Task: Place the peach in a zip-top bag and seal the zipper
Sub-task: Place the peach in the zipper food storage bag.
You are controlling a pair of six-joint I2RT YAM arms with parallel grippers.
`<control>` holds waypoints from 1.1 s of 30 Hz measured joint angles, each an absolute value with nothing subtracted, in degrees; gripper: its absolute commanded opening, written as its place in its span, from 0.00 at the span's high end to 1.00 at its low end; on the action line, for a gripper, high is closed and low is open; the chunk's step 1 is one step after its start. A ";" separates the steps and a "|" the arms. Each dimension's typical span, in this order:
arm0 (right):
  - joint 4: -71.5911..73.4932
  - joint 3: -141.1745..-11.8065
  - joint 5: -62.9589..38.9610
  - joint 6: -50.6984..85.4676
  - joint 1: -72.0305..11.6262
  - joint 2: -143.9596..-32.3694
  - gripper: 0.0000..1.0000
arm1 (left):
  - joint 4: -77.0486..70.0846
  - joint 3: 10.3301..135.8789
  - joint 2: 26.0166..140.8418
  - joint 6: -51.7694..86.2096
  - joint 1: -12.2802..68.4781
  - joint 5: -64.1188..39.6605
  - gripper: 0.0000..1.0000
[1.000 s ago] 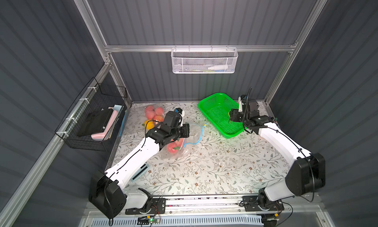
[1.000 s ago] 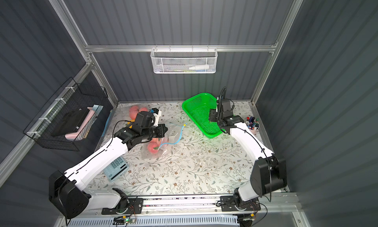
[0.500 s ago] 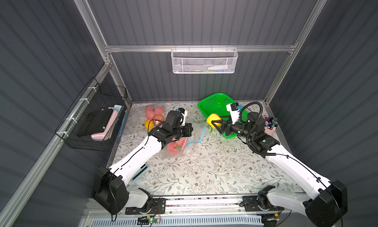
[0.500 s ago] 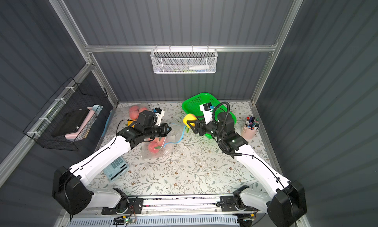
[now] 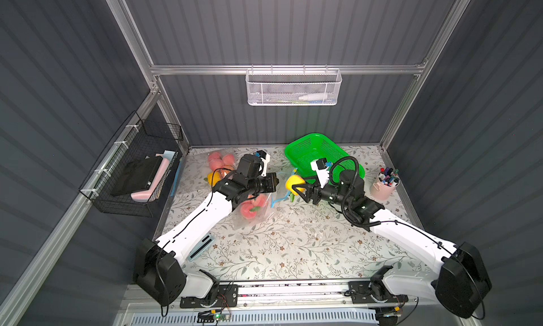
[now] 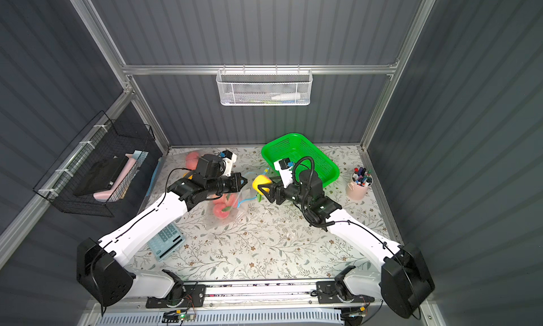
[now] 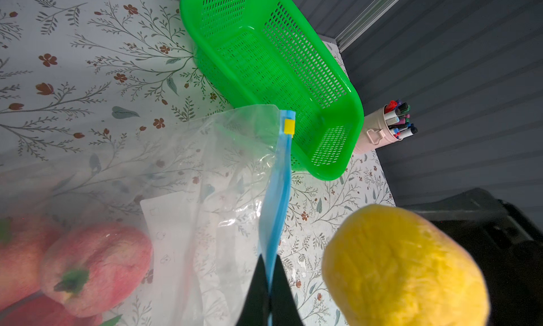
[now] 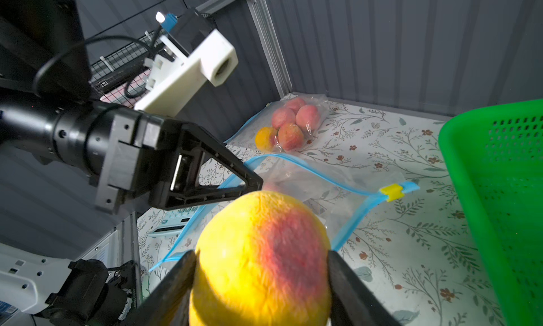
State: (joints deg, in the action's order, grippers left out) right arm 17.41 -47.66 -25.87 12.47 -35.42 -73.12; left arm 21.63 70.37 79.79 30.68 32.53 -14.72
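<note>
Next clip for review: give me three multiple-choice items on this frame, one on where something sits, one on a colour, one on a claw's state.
1. The pen cup stands: A on the table beside the green basket; B inside that basket; C in a claw.
2. The slider on the open bag is: A red; B black; C yellow.
3. The right claw is: A open and empty; B shut on the peach; C shut on the slider.
Answers: 1 A, it stands on the table by the basket's corner; 2 C, it shows yellow in the left wrist view; 3 B, both fingers press the peach's sides.
</note>
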 measured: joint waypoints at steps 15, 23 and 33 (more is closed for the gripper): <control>20.88 -56.73 -22.68 26.94 -37.95 -88.99 0.43 | 24.14 71.11 78.52 30.68 32.38 -13.72 1.00; 18.02 -62.74 -19.64 46.72 -40.03 -93.91 0.39 | 24.08 71.11 77.78 30.68 32.49 -12.53 1.00; 15.81 -63.31 -19.40 52.36 -40.66 -94.50 0.16 | 22.83 70.81 77.01 30.68 32.53 -10.31 1.00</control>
State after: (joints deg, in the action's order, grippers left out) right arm 15.81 -63.31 -19.40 52.36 -40.66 -94.50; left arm 22.83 70.81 77.01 30.68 32.53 -10.31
